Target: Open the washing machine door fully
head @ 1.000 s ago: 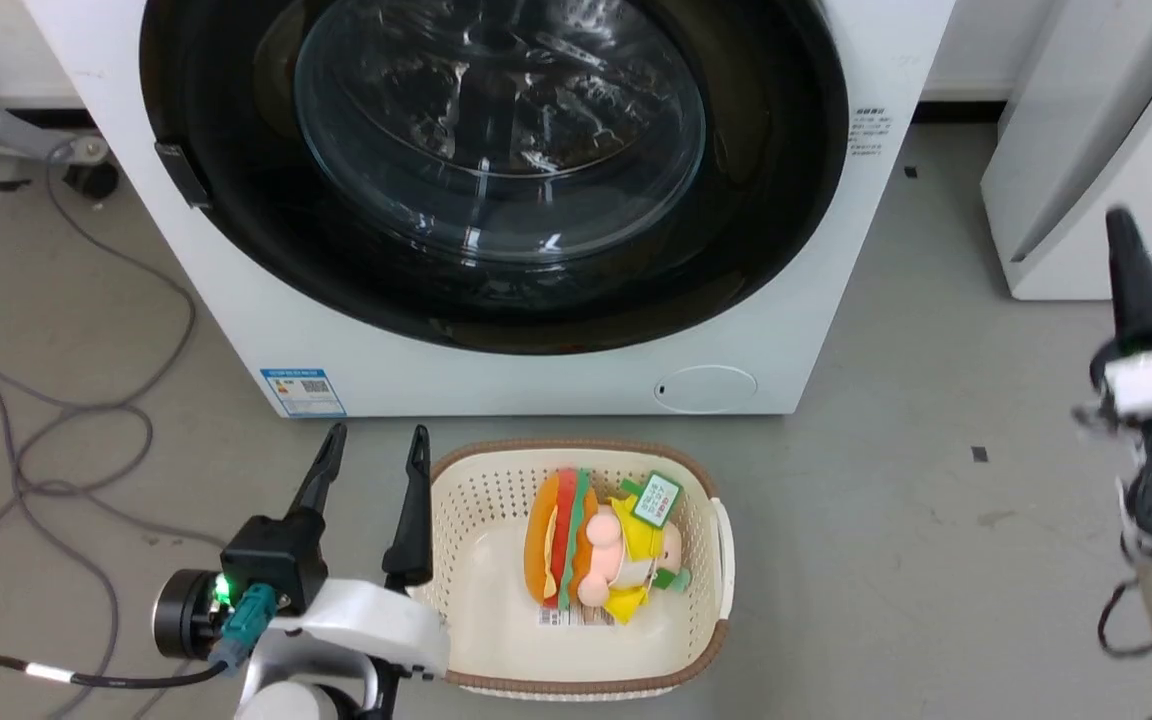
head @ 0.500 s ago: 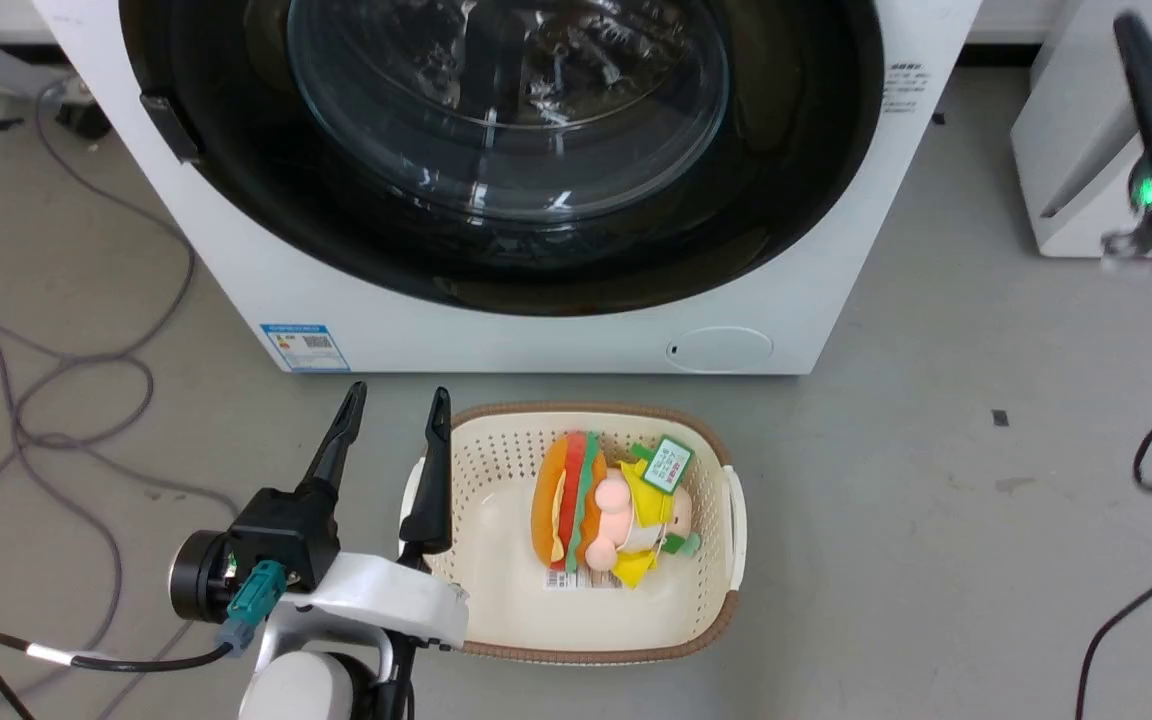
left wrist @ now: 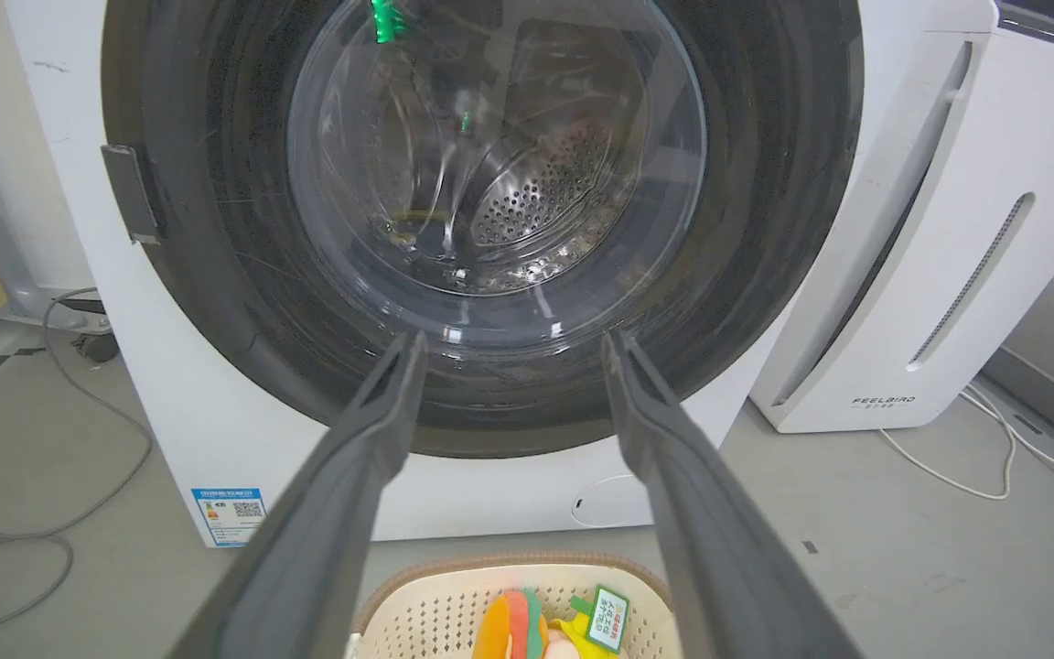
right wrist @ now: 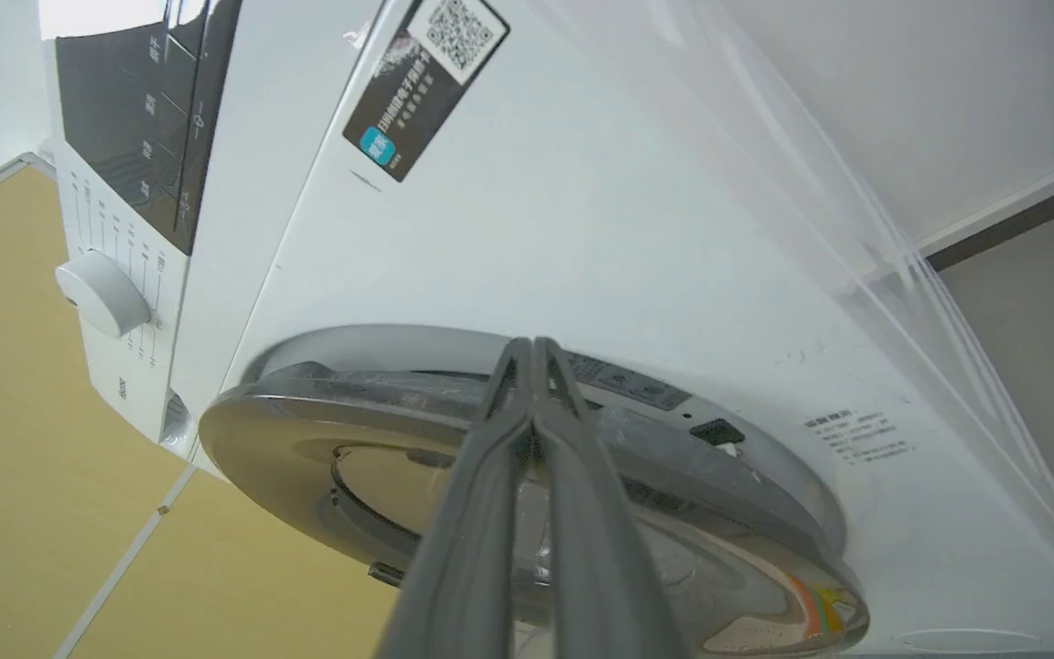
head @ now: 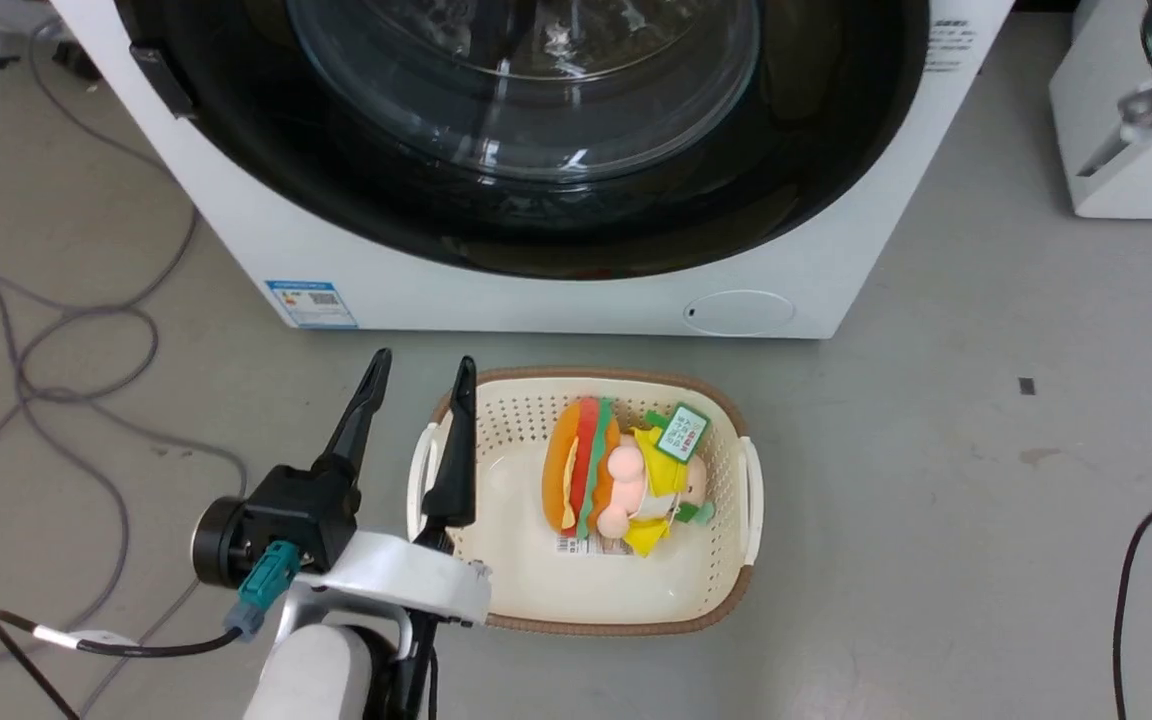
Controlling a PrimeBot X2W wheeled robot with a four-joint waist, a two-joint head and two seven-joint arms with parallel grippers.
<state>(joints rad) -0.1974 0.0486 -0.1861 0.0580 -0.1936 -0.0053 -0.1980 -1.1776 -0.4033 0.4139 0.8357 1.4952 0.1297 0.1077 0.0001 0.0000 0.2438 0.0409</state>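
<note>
A cream basket (head: 536, 585) sits on the floor at the bottom middle of the head view. In it lies a soft burger toy (head: 581, 470) with a green tag (head: 684, 432). The tag's words are too small to read. The washing machine (head: 556, 300) is across the top, and the black washing machine door (head: 536, 215) looks slightly open. A blue label (head: 311, 303) is low on its left. At the right of the left wrist view, a white box (left wrist: 948, 229) says FEELBIRD. The left gripper (head: 423, 360) has its jaws apart and empty. The right gripper (right wrist: 532, 346) has its jaws pressed together, by the door's edge.
</note>
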